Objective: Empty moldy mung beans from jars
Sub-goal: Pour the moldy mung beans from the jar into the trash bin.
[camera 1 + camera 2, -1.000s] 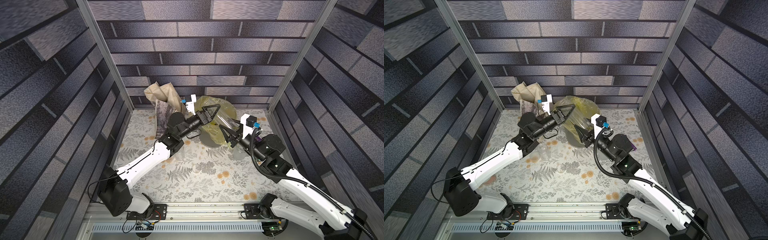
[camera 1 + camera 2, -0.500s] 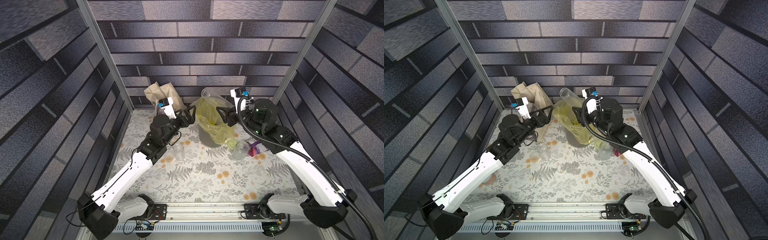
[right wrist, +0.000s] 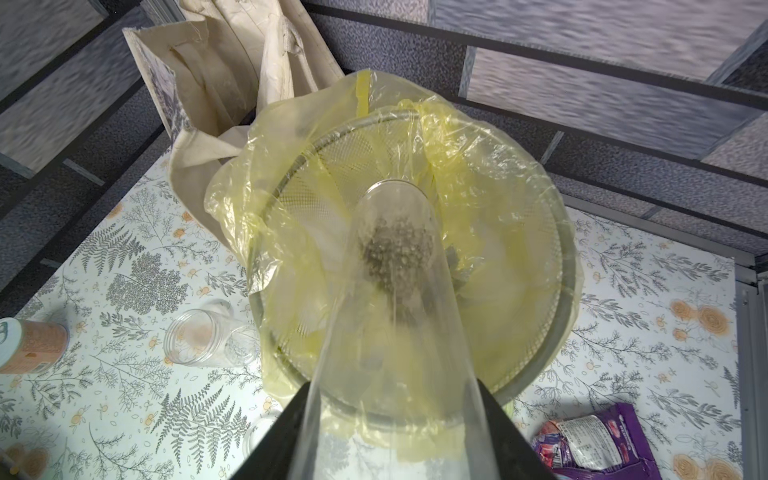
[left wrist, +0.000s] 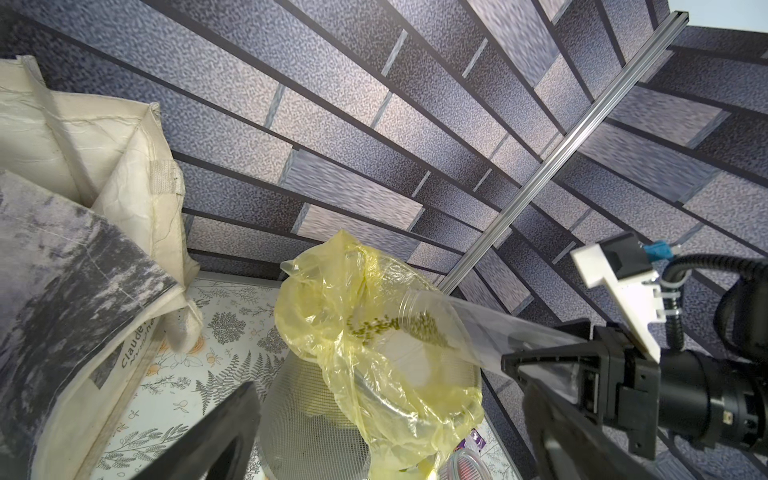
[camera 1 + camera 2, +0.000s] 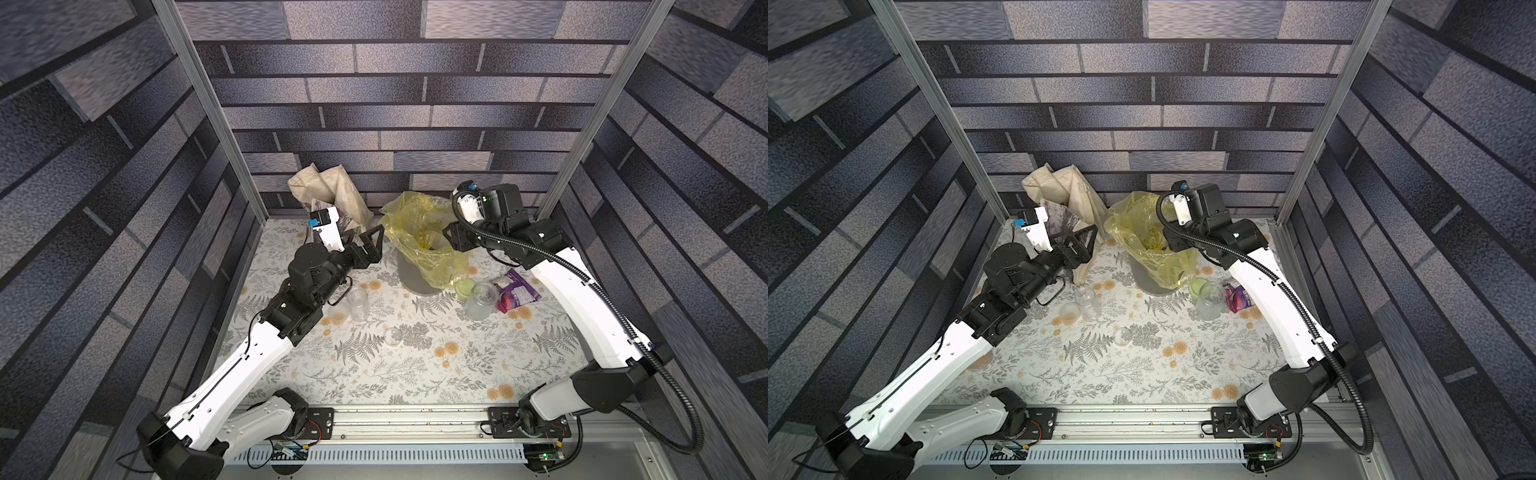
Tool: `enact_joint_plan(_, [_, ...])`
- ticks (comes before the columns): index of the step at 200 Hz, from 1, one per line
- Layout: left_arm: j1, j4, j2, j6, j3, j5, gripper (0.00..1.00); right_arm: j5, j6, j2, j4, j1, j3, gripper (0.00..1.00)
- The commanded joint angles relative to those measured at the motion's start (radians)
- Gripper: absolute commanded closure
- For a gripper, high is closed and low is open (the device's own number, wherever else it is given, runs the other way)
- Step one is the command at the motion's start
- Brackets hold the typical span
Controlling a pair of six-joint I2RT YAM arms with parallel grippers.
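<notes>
In both top views the left gripper [image 5: 369, 241] hangs above the flowered table [image 5: 415, 374] next to the cream tote [image 5: 332, 195], its claw spread wide and holding nothing. The right gripper [image 5: 449, 237] reaches over the grey mesh bin [image 5: 411, 279], which is lined with a yellow bag [image 5: 415, 212], and olive-green mung beans [image 5: 428, 236] show at the bag's mouth. On the table an open slim jar [image 5: 1087, 303] stands with a whitish lid [image 5: 1069, 312] just beside it. The ribbed jar [image 5: 1210, 301] stands open near the bin, with its pale green lid [image 5: 1197, 286] just beside it and a purple packet [image 5: 1237, 297] on its other side. From the left wrist, the right claw pinches a slim clear jar [image 4: 457, 328] near its base, tilted with its mouth over the bag and beans clumped toward the mouth. From the right wrist, that jar runs out between two black fingers [image 3: 291, 436] pressed on its sides, beans [image 3: 395, 249] lodged near its rim.
</notes>
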Motion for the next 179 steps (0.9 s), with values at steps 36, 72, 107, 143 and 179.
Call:
enact_joint_plan(36, [-0.008, -0.096, -0.004, 0.043, 0.085, 0.057, 0.00, 0.091, -0.091, 0.185, -0.332, -0.011, 0.283, 0.64])
enact_joint_plan(72, [-0.054, -0.148, 0.018, 0.068, 0.137, 0.062, 0.00, 0.131, -0.104, 0.316, -0.411, -0.016, 0.523, 0.64])
enact_joint_plan(107, [-0.158, -0.274, 0.050, 0.147, 0.222, -0.007, 0.00, 0.081, -0.073, 0.217, -0.338, -0.018, 0.480, 0.64])
enact_joint_plan(143, [-0.184, -0.328, 0.082, 0.155, 0.285, -0.031, 0.00, 0.020, -0.069, 0.440, -0.591, -0.046, 0.836, 0.67])
enact_joint_plan(179, [-0.209, -0.322, 0.064, 0.157, 0.263, -0.094, 0.00, -0.004, -0.051, 0.250, -0.250, -0.071, 0.447, 0.67])
